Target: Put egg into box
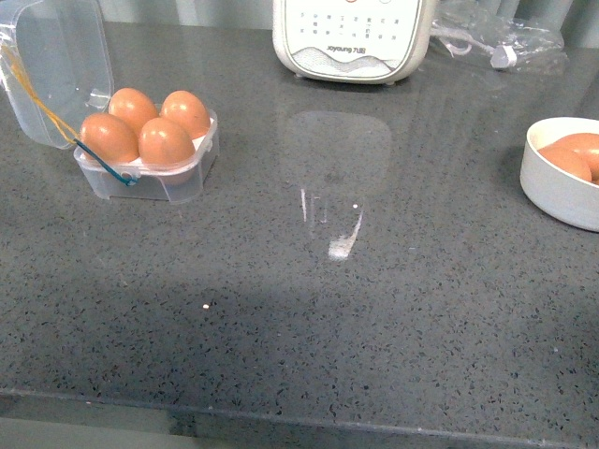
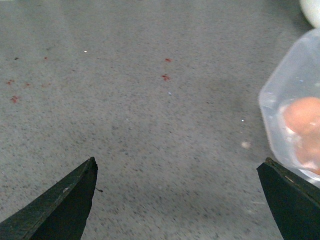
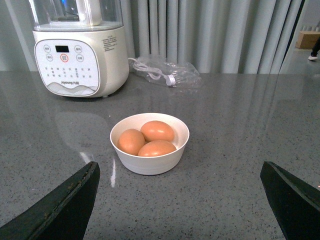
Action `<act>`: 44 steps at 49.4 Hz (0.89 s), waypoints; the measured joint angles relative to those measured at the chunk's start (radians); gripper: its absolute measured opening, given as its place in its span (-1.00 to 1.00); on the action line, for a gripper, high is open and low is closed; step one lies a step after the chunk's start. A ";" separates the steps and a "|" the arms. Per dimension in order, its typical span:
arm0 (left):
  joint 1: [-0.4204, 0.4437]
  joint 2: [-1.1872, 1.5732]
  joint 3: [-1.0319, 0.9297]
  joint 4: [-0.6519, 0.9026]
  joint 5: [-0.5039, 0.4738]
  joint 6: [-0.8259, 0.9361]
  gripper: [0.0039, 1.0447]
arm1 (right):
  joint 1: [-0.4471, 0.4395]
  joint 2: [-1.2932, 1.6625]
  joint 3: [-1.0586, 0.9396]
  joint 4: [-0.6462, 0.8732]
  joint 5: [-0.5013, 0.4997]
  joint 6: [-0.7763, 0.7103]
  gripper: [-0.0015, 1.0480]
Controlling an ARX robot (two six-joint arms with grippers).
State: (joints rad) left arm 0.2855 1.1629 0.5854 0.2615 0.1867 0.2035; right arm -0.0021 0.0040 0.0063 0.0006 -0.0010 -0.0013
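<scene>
Four brown eggs (image 1: 166, 142) fill every cell of the box (image 1: 178, 182), which sits at the upper left of my front view with its clear lid (image 1: 61, 56) swung open behind it. I cannot tell which of them is the task's egg. Neither arm shows in that view. At the right edge stands the white bowl (image 1: 552, 192), well apart from the box, and my right wrist camera shows three more eggs (image 3: 157, 131) lying in it. My left end effector (image 2: 178, 160) is spread wide with nothing between its fingers, over bare grey surface (image 1: 328, 309) near the box. My right end effector (image 3: 180, 164) is likewise spread and empty, pointed toward the bowl. A cream blender (image 1: 351, 37) stands at top centre, with a plastic bag (image 1: 496, 42) to its right.
</scene>
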 joint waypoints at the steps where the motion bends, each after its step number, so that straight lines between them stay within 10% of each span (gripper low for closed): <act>1: 0.000 0.022 0.010 0.010 -0.005 0.005 0.87 | 0.000 0.000 0.000 0.000 0.000 0.000 0.86; 44: -0.185 0.319 0.186 0.137 -0.095 -0.027 0.87 | 0.000 0.000 0.000 0.000 0.000 0.000 0.86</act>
State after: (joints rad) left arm 0.1009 1.4815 0.7715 0.3985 0.0921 0.1768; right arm -0.0021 0.0040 0.0063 0.0006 -0.0010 -0.0013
